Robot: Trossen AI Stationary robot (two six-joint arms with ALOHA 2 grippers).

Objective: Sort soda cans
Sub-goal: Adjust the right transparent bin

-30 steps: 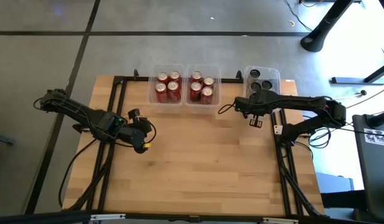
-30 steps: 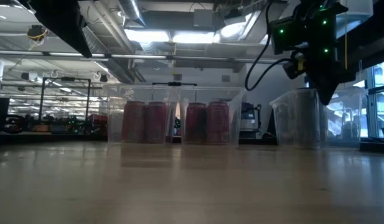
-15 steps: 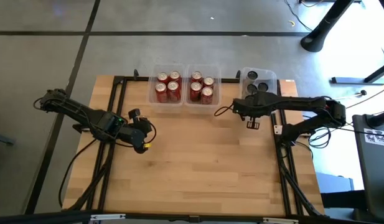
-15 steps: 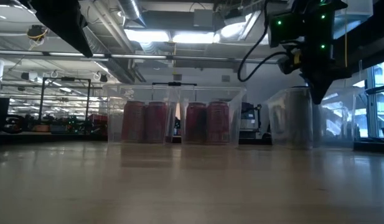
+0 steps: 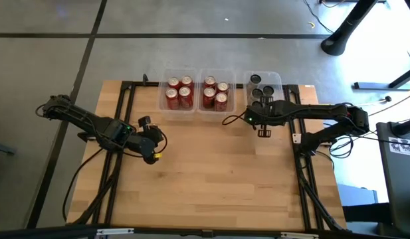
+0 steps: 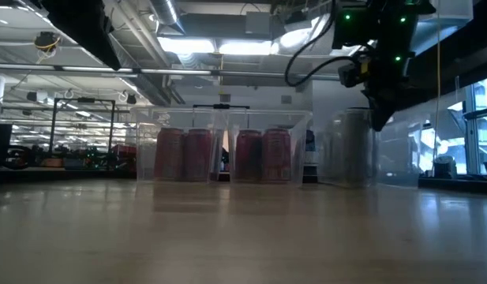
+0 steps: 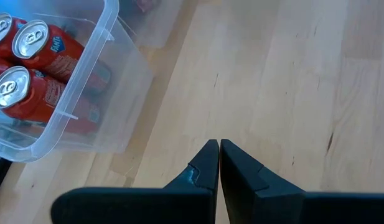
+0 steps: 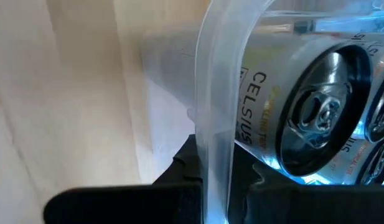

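- Progress, as a judgement: the sorting looks close to finished. No loose can lies on the worktop [image 5: 211, 179]; every visible can sits in a bin at the far edge.
- Red cans [image 5: 179, 92] stand four to a bin in the left bin [image 5: 163, 99] and the middle bin [image 5: 232, 98], which sit side by side and touching.
- The dark cans [image 5: 260, 86] are in the right bin [image 5: 279, 77], which stands just beside the middle bin, slightly askew.
- The right gripper [image 5: 264, 132] is at the near wall of that right bin. In the right wrist view its fingers [image 8: 185, 168] sit narrow with the clear plastic rim [image 8: 218, 93] pinched between them, so it holds the bin, not a can.
- What seems left: lining up this bin against the other two, then letting go.
- The left gripper [image 5: 152, 156] hangs over bare worktop, well apart from the bins, fingers [image 7: 207, 163] pressed together and empty.
- Hard to make out: the number of dark cans, since the right arm [image 5: 311, 113] covers the bin's near part; about four tops show.
- In the low view the right bin is a pale blur behind the gripper, its contents unreadable.
- The bin is sliding on the wood, not lifted.
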